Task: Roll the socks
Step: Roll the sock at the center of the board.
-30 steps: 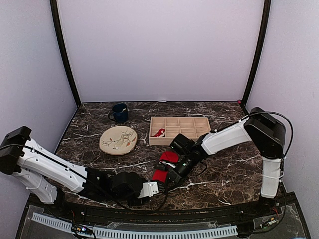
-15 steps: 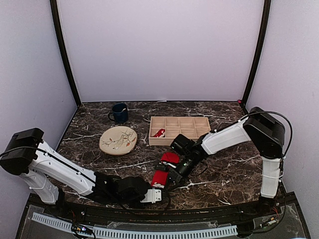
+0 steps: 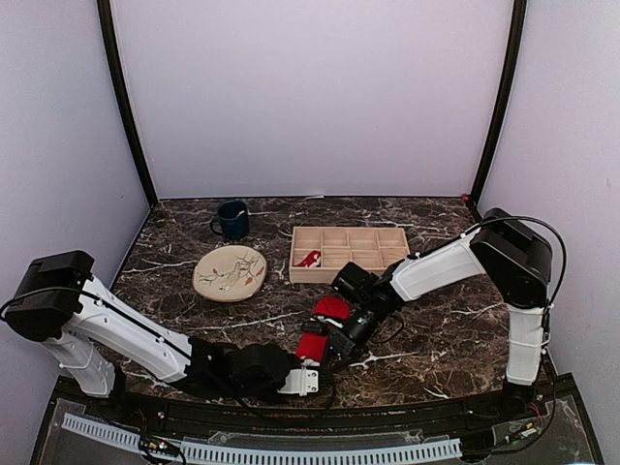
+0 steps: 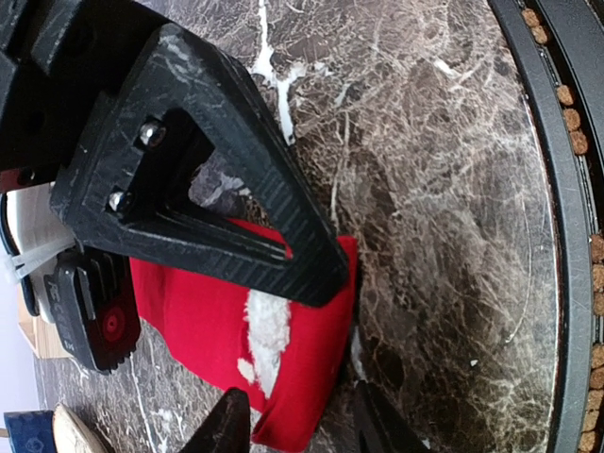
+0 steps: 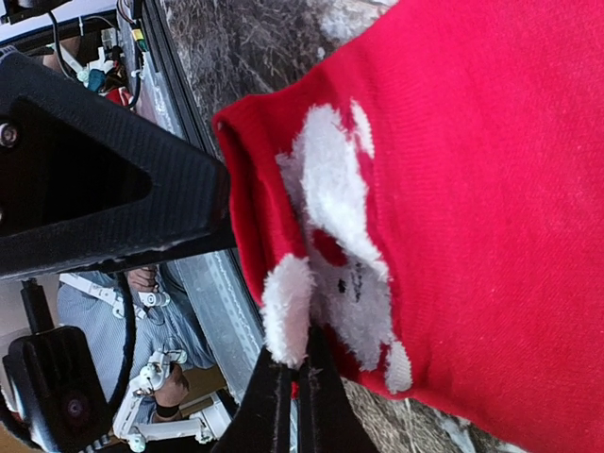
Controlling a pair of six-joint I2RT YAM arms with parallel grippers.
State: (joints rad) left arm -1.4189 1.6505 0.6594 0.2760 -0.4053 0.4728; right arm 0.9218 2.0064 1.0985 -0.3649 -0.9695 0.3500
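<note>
A red sock (image 3: 310, 346) with a fluffy white patch lies on the marble between the two arms, and its far part (image 3: 331, 308) shows beyond the right gripper. My right gripper (image 3: 335, 341) (image 5: 294, 392) is shut on the sock's (image 5: 472, 189) white-tufted edge. My left gripper (image 3: 312, 379) (image 4: 304, 432) is open at the sock's (image 4: 203, 307) near end, and the sock's corner lies between its fingertips (image 4: 229, 427). The right gripper's finger (image 4: 212, 203) lies across the sock. A small red bundle (image 3: 309, 259) lies in a wooden tray compartment.
The wooden compartment tray (image 3: 351, 237) stands just behind the sock. A beige patterned plate (image 3: 230, 272) and a dark blue mug (image 3: 232, 220) are at the back left. The table's black front rim (image 4: 566, 189) runs close by the left gripper.
The left arm has kept its gripper at the sock's near end. The right gripper has stayed shut on the sock.
</note>
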